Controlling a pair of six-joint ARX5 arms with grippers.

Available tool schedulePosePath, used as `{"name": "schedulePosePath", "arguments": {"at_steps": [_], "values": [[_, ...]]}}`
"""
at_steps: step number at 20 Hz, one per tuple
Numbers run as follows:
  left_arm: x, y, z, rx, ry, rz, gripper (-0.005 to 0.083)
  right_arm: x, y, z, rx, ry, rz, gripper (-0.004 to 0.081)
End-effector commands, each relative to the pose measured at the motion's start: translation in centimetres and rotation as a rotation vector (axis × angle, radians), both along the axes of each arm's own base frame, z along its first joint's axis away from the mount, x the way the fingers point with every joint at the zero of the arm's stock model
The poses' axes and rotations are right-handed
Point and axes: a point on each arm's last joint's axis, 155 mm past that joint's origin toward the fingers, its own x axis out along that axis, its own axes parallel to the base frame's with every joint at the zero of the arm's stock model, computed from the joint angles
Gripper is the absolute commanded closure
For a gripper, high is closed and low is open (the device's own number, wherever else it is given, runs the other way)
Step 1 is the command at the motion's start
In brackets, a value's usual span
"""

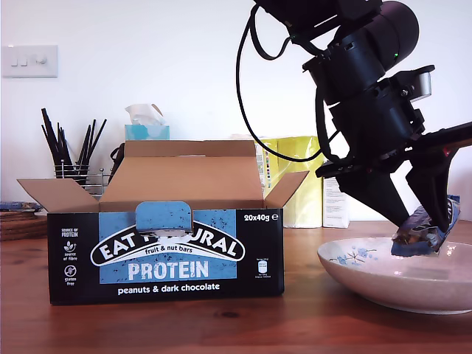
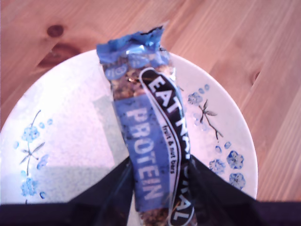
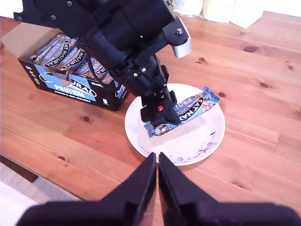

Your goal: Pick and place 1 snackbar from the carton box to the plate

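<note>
My first gripper [image 1: 422, 234] is clamped on the snackbar [image 2: 149, 141], holding it over the plate [image 2: 70, 122]. In the first wrist view the bar runs out from between the two dark fingers [image 2: 110, 195] across the middle of the dish. Its wrapper is blue down one side, with pale "PROTEIN" lettering, and black along the other, where white "EAT NATURAL" sits inside a white outline with "fruit & nut bars" below it. A clear patch near the far end shows the brown nutty bar inside, and the crimped end is crumpled and blue. From the exterior view I cannot tell whether the bar touches the dish.

The plate is whitish with fine speckles and small blue flower sprigs around the inside. It stands on the wooden table [image 1: 295, 324], at the exterior view's right, just beside the box [image 1: 166, 254].

The box is black with a blue front panel reading "EAT NATURAL PROTEIN, peanuts & dark chocolate", its brown flaps open. The second wrist view shows more bars [image 3: 70, 59] of the same kind packed inside.

My second gripper [image 3: 156, 181] hangs high above the table edge near the plate, its jaws together with nothing between them.
</note>
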Motion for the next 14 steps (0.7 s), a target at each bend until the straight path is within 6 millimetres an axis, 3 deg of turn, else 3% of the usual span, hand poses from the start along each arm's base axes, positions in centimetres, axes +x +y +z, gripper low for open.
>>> {"name": "schedulePosePath", "arguments": {"at_steps": [1, 9, 14], "values": [[-0.5, 0.1, -1.4, 0.028, 0.013, -0.011, 0.0617, -0.1, 0.0, 0.2, 0.014, -0.009, -0.002, 0.0783], [-0.7, 0.5, -1.8, 0.047, 0.026, -0.01, 0.0616, 0.1, 0.1, 0.5, 0.008, -0.029, 0.008, 0.0783], [-1.5, 1.0, -4.0, 0.098, 0.058, -0.016, 0.0616, 0.2, 0.2, 0.6, 0.012, -0.034, 0.009, 0.0783]]}}
